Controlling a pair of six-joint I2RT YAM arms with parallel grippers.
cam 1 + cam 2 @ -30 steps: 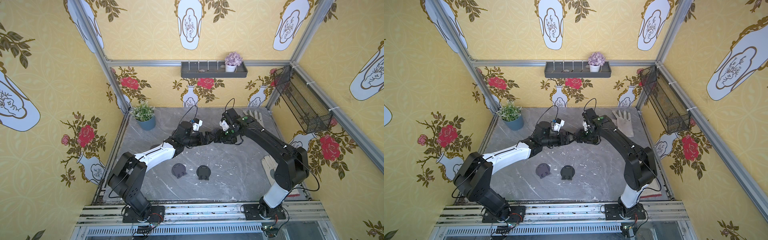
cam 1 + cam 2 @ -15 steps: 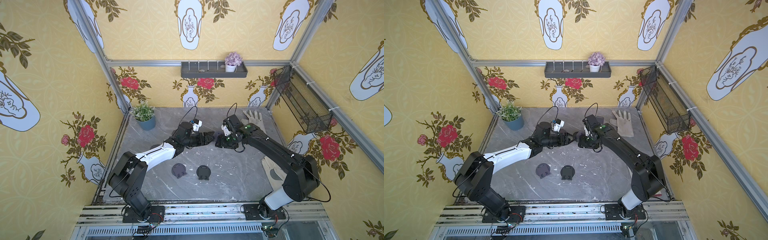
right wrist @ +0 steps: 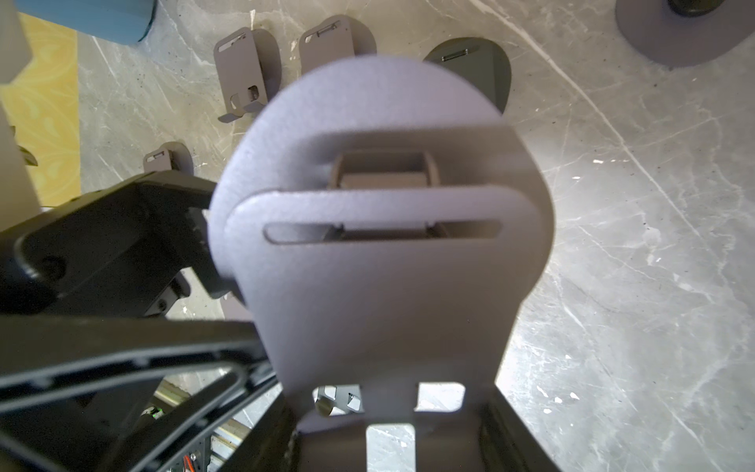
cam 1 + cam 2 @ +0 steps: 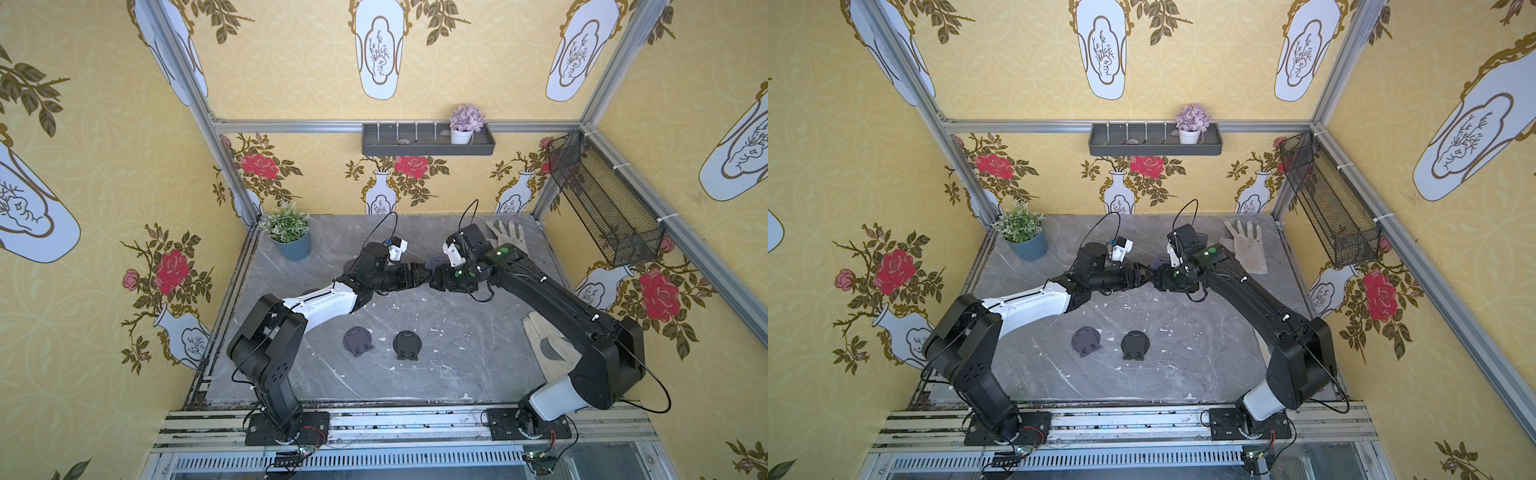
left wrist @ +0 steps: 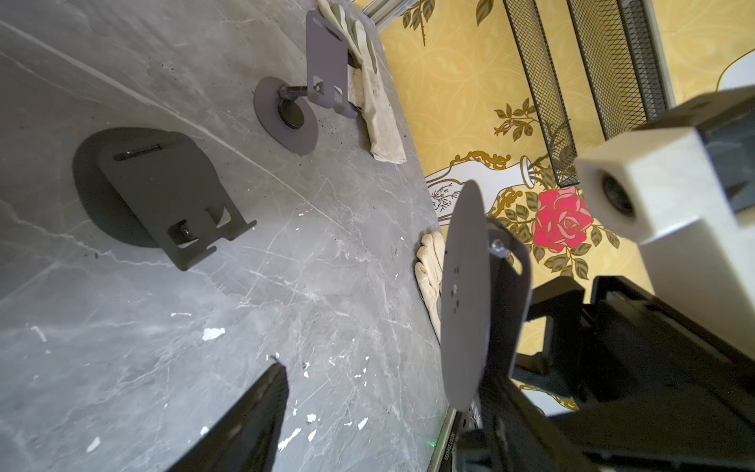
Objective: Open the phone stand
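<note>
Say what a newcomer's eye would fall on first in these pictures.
The left gripper and right gripper meet tip to tip in mid-air over the table, the right clamping a grey stand. Toward the front, two folded stands lie flat on the marble. Loud yellow rose wallpaper wraps it all.

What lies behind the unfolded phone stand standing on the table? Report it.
A pale glove lies flat behind the unfolded phone stand in the left wrist view. The stand's upright plate covers part of its fingers, so that part is hidden.
</note>
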